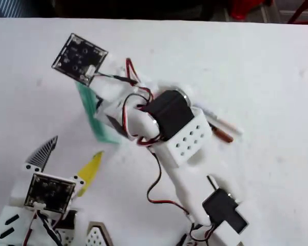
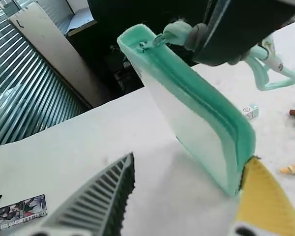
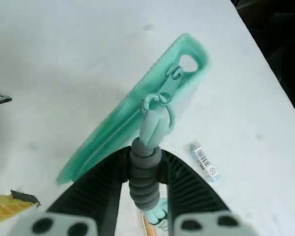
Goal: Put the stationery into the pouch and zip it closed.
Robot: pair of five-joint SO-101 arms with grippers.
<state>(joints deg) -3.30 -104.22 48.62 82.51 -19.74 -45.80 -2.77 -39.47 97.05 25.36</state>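
Right end effector (image 3: pixel 146 164) clamped on the grey ribbed zipper pull (image 3: pixel 145 184). The pull's mint loop leads to the slider (image 3: pixel 174 73) near one end of the mint pouch (image 3: pixel 113 128). Pouch tilted on edge on the white table (image 3: pixel 64 54). Small eraser (image 3: pixel 205 162) near it.

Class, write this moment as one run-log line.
pouch on edge | right gripper shut on zip pull | left gripper open near pouch | pens, small barcoded item on table
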